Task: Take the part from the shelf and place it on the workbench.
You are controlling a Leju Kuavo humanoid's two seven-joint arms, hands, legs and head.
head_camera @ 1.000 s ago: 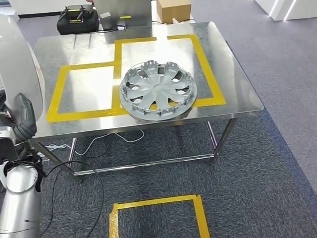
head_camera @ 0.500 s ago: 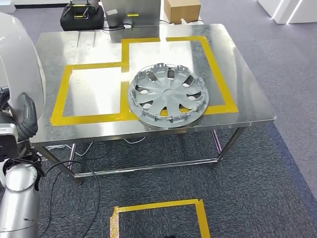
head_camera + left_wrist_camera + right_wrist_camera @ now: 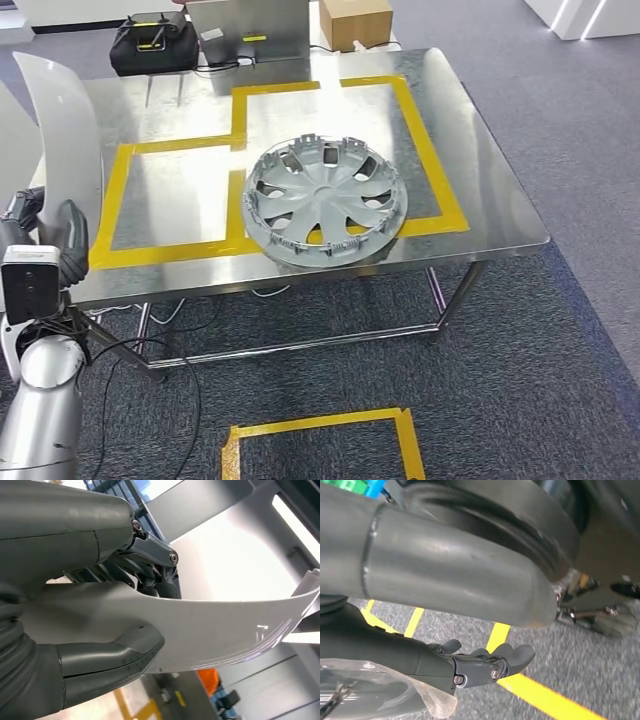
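Left hand: my left hand (image 3: 56,240) is at the left side of the head view, just before the near left corner of the table. It grips a white curved panel (image 3: 64,130). In the left wrist view my thumb (image 3: 113,655) presses on one face of the panel (image 3: 226,630) and the darker fingers (image 3: 154,555) lie on the other face.
Right hand: my right hand (image 3: 486,662) hangs above the carpet; the fingers are a little curled and apart, and I see nothing between them.
Part: the white panel stands upright in my left hand, over the left edge of the table, not yet laid on it.
Table: a steel table (image 3: 490,200) with a shiny top. Yellow tape (image 3: 430,150) marks two rectangles on it.
Hubcap: a silver hubcap (image 3: 324,200) lies flat on the table, partly over the tape between the rectangles and mostly in the right one.
Far edge: a black case (image 3: 155,45), a grey metal box (image 3: 249,30) and a cardboard box (image 3: 355,20) stand behind the table.
Floor: dark grey carpet (image 3: 528,380), with a yellow tape square (image 3: 317,420) before the table and cables (image 3: 151,340) under its left end.
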